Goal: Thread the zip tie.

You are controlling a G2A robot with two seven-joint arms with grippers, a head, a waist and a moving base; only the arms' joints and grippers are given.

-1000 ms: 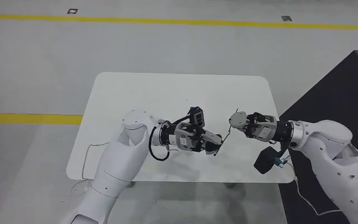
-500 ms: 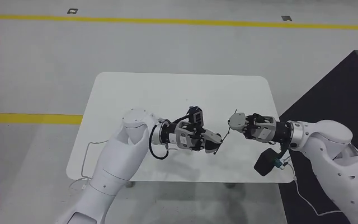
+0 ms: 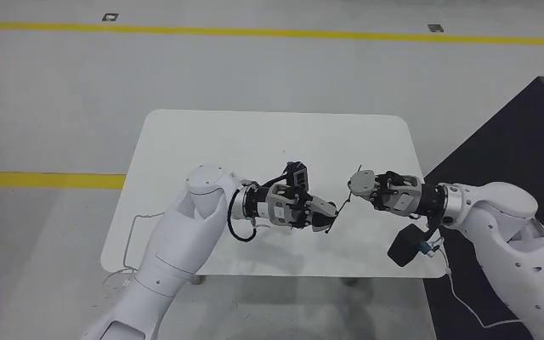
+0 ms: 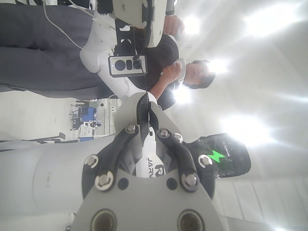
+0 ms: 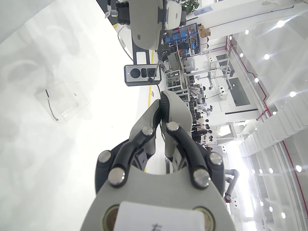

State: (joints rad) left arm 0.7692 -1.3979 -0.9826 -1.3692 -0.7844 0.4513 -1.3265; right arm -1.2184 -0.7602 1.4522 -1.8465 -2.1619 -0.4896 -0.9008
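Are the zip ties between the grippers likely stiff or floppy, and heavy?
Two zip ties, one from each gripper, meet in the gap, each in a nearly straight line, so probably springy rather than limp. They are very thin, so likely light and easily bent.

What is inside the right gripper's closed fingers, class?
A thin black zip tie is pinched in the right gripper and runs on to its head in the gap, where the left gripper's zip tie meets it. The pinched stretch itself is covered, so how far it reaches inside cannot be seen.

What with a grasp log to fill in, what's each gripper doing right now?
Left gripper: shut on a black zip tie.
Right gripper: shut on another black zip tie.
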